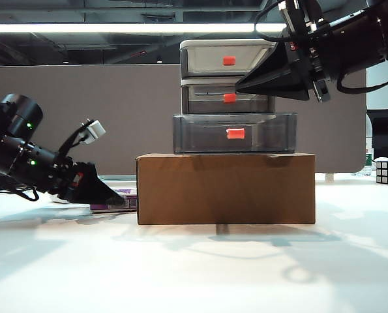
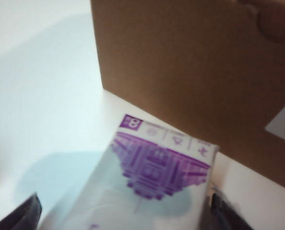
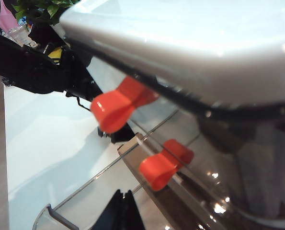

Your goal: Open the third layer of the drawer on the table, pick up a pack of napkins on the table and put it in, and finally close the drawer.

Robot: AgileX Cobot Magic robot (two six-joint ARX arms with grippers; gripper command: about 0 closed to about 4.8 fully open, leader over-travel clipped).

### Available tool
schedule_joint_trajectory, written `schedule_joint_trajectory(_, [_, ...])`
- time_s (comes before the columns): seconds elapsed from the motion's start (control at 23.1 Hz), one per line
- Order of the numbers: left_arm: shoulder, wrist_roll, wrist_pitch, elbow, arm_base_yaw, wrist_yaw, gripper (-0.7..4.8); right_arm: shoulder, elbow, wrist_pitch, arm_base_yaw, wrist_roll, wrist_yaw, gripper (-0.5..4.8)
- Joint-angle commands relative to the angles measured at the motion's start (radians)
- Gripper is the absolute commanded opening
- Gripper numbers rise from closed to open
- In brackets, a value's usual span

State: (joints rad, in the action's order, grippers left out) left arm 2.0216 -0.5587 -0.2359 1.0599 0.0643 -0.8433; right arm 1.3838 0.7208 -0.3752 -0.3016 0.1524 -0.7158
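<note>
- The drawer (image 1: 236,94) stands on a brown cardboard box (image 1: 225,188) on the table (image 1: 194,267); the third layer (image 1: 235,133) is pulled forward of the two tiers above
- The pack of napkins (image 2: 152,182) lies flat on the table beside the box
- The left gripper (image 2: 125,213) is low over the pack, fingers wide, one on each side
- The right gripper (image 1: 240,83) points at the middle tier's handle, fingertips together, holding nothing

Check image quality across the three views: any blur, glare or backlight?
Exterior view: backlit by the ceiling strip light, cardboard box front in shade, soft shadows on the table. Left wrist view: soft focus; pack of napkins print smeared, box blurred. Right wrist view: glare on the drawer top, nearest red handle out of focus.
</note>
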Motion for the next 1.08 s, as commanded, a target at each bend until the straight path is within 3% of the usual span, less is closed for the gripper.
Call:
schedule_joint_trajectory(0.04, [0.004,-0.057,0.022,0.007,0.019,-0.005,4.79,-0.003,0.006,-0.009,0.000,-0.003,-0.005,-0.05])
schedule_joint_trajectory(0.3, [0.010,-0.084,0.037,0.007,0.049,0.081,4.79,-0.003,0.006,-0.009,0.000,-0.003,-0.005,-0.05])
schedule_joint_trajectory(0.48, [0.010,-0.085,0.040,0.007,0.060,0.087,4.79,-0.003,0.006,-0.009,0.000,-0.003,-0.005,-0.05])
schedule_joint_trajectory(0.61, [0.010,-0.075,0.054,0.007,0.059,0.088,3.25,-0.003,0.006,-0.006,0.000,-0.003,-0.013,-0.05])
schedule_joint_trajectory(0.69, [0.009,-0.074,0.079,0.007,0.058,0.088,2.74,-0.003,0.006,-0.003,0.000,-0.003,-0.020,-0.05])
schedule_joint_trajectory(0.82, [0.009,-0.074,0.095,0.007,0.058,0.092,2.36,-0.003,0.006,-0.002,0.000,-0.003,-0.023,-0.05])
schedule_joint_trajectory(1.08, [-0.108,-0.081,0.169,0.006,0.020,0.129,2.41,-0.006,0.006,-0.003,0.000,-0.002,-0.024,-0.05])
